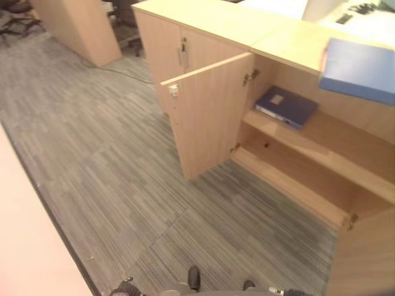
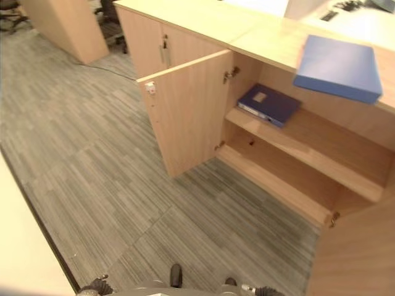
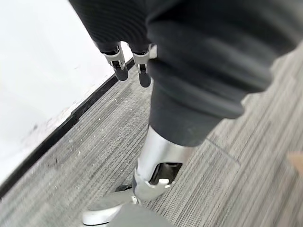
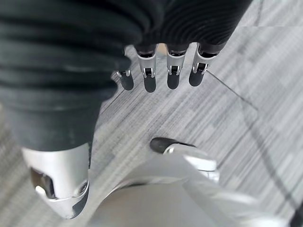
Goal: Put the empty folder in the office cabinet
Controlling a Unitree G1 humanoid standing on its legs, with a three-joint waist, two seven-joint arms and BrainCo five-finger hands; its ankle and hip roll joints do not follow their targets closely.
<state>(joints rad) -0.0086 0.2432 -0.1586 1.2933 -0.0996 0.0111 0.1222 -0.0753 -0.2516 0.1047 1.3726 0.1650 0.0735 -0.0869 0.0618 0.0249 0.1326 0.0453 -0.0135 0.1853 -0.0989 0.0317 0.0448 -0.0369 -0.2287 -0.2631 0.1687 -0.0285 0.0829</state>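
Note:
A light blue folder point(image 1: 358, 71) lies flat on top of the wooden office cabinet point(image 1: 216, 18), at its right end. Below it the cabinet stands open, and a dark blue folder point(image 2: 268, 103) lies on the upper shelf point(image 1: 321, 145) at the left. The lower compartment point(image 1: 296, 176) holds nothing. My left hand point(image 3: 128, 66) hangs low over the carpet with straight fingers and nothing in it. My right hand point(image 4: 161, 71) hangs the same way, open and holding nothing. Both hands are well away from the folders.
The cabinet's left door point(image 1: 210, 120) swings out over the grey carpet point(image 1: 123, 166); its right door point(image 1: 364, 259) juts out at the lower right. Closed doors point(image 1: 166, 49) sit further left. A second wooden unit point(image 1: 80, 28) stands at the back left, a pale wall point(image 1: 31, 246) runs along my left.

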